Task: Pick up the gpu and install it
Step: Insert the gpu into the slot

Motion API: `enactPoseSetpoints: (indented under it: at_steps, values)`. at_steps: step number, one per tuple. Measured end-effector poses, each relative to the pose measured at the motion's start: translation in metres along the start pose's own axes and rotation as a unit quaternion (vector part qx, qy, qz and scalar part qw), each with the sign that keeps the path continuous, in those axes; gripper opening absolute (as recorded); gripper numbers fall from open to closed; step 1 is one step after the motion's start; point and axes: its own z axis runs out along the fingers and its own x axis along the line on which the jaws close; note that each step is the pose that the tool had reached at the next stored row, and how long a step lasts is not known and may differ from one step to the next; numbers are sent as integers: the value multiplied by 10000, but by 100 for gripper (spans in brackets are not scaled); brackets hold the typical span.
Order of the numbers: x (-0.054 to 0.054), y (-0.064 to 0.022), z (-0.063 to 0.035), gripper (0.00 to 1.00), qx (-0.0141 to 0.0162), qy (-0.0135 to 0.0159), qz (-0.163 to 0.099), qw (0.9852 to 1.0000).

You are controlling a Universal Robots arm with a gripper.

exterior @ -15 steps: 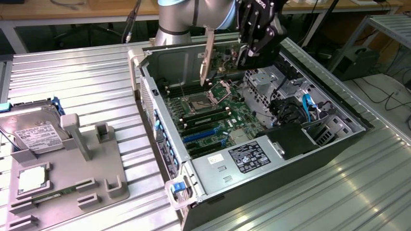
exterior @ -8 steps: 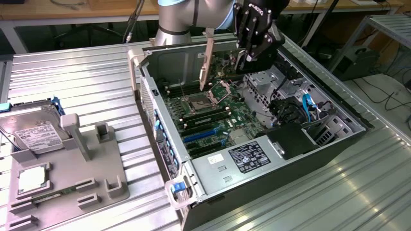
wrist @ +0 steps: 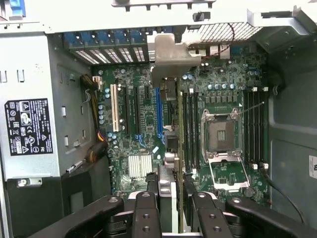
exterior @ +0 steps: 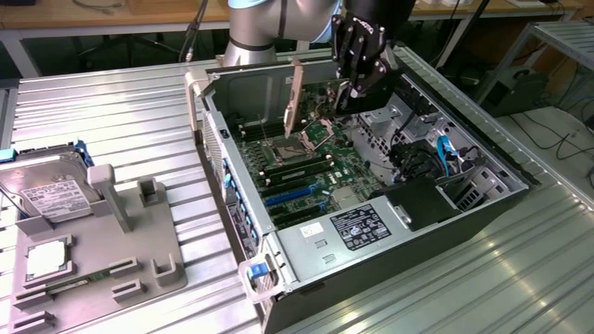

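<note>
My gripper (exterior: 355,89) hangs over the open computer case (exterior: 519,174), shut on the gpu (wrist: 180,144). In the wrist view the gpu is a thin card seen edge-on, running from between my fingers (wrist: 144,210) out to its silver end bracket (wrist: 168,57). The bracket (exterior: 295,97) also stands upright to the exterior view's left of the gripper. The card hangs above the motherboard (exterior: 316,170), tilted, over the strip between the blue expansion slot (wrist: 158,106) and the memory slots (wrist: 190,129). It sits in no slot.
The open processor socket (wrist: 221,134) lies beside the card. A power supply (exterior: 357,226) fills the case's near corner, with cables (exterior: 436,156) at the exterior view's right. Outside the case, a grey holder (exterior: 125,243) carries a silver hard drive (exterior: 51,191) and a processor chip (exterior: 46,259).
</note>
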Motion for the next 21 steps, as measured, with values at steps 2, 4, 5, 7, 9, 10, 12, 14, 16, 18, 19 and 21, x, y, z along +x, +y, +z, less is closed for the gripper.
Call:
enactPoseSetpoints:
  at_steps: [2,4,5,7,9,10,12,14,16,18,19,21]
  values:
    - [1,14,41,30,1,-1,0,10000]
    - [-6,46,89,30,1,-3,-2,10000]
    - [-6,55,108,30,1,-3,-2,10000]
    - [-12,66,152,30,1,-3,-2,10000]
    - [-31,73,192,30,1,-3,-3,10000]
    - [-35,79,223,30,5,-4,-5,10000]
    - [-36,79,242,30,27,-4,-5,10000]
    - [-36,79,253,30,73,-6,-7,10000]
    - [-36,79,282,30,85,-8,-10,10000]
    - [-36,81,315,30,85,-7,-12,10000]
    - [-36,81,330,30,85,-6,-13,10000]
    - [-36,83,359,30,94,-6,-12,10000]
